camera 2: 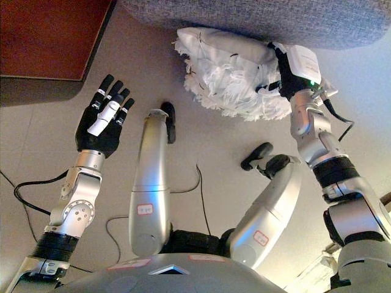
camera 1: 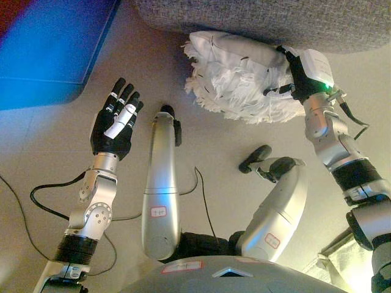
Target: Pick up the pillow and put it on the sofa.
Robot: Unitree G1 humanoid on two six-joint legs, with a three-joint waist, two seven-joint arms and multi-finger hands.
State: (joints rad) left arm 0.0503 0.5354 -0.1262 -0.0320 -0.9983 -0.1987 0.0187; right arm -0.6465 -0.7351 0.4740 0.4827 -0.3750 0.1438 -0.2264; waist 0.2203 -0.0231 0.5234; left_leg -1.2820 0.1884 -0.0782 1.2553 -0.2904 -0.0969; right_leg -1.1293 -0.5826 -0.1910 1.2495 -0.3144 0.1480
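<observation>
White fringed fabric pillow point(camera 1: 238, 79) sits upper centre, against the grey textured sofa point(camera 1: 275, 18) edge. Right hand point(camera 1: 293, 73) is dug into its right end, fingers mostly hidden, grip unclear. Left hand point(camera 1: 116, 119) hovers left, fingers straight. Pillow looks light, soft, squashy: better to grab the body than the fringe.

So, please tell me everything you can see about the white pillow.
The pillow is white and soft-looking, with a smooth fabric upper side and a shaggy, feathery fringe over its lower face and edges. It lies tilted against the front of the grey sofa, above the beige floor; whether it touches the floor is unclear. The right robot hand is at its right end, against the fringe, fingers mostly hidden; whether it grips the pillow is unclear. The left robot hand is open, apart from it.
</observation>
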